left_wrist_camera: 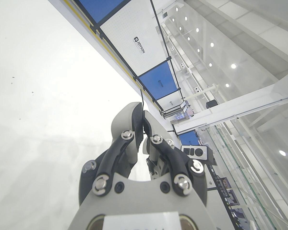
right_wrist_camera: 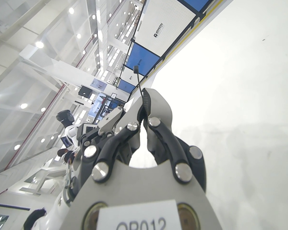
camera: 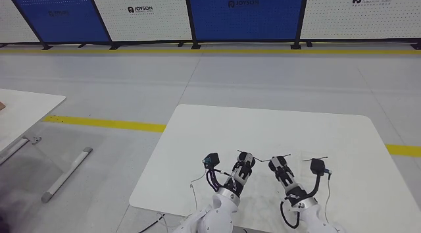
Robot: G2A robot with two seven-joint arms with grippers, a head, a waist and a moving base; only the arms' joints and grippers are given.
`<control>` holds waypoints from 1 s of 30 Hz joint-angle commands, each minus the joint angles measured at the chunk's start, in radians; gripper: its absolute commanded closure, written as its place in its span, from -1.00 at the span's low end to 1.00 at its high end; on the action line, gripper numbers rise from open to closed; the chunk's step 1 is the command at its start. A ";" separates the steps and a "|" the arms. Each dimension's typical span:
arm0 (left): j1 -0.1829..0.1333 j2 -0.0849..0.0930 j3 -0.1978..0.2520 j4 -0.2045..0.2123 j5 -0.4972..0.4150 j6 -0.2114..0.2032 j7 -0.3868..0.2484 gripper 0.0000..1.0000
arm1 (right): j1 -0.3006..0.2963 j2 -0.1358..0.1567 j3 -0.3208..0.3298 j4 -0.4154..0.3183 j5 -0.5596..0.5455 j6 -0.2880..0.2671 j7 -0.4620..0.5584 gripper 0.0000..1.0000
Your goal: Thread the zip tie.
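The zip tie is a thin black strip held at both ends. In the left wrist view my left gripper [left_wrist_camera: 142, 112] is shut on it, and a short plain tail of the zip tie [left_wrist_camera: 141, 96] pokes out past the fingertips. My right gripper [right_wrist_camera: 144, 98] is shut on the other end, with the square head of the zip tie [right_wrist_camera: 135, 69] standing a little beyond its tips. From above, the left gripper [camera: 245, 160] and right gripper [camera: 277, 164] sit side by side, a small gap apart, over the white table [camera: 276, 128] near its front edge. The strip's middle is visible in the gap.
The white table top stretches bare beyond both grippers to its far edge. A second white table [camera: 26, 111] stands off to the left across the floor. Blue and white panel walls [camera: 243, 2] line the back of the room.
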 commanded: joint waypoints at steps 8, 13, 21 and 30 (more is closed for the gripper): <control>0.000 0.000 0.000 0.000 0.000 0.000 0.000 1.00 | 0.007 -0.003 -0.008 0.001 -0.009 0.017 0.007 1.00; 0.000 0.000 0.000 0.000 0.000 0.000 0.000 1.00 | 0.008 -0.004 -0.013 0.002 -0.008 0.015 0.014 1.00; 0.000 0.000 0.000 0.000 0.000 0.000 0.000 1.00 | 0.005 -0.006 -0.003 0.014 0.034 -0.024 0.011 1.00; 0.004 -0.001 -0.004 -0.009 -0.020 -0.028 -0.009 1.00 | 0.005 -0.006 -0.003 0.014 0.034 -0.024 0.011 1.00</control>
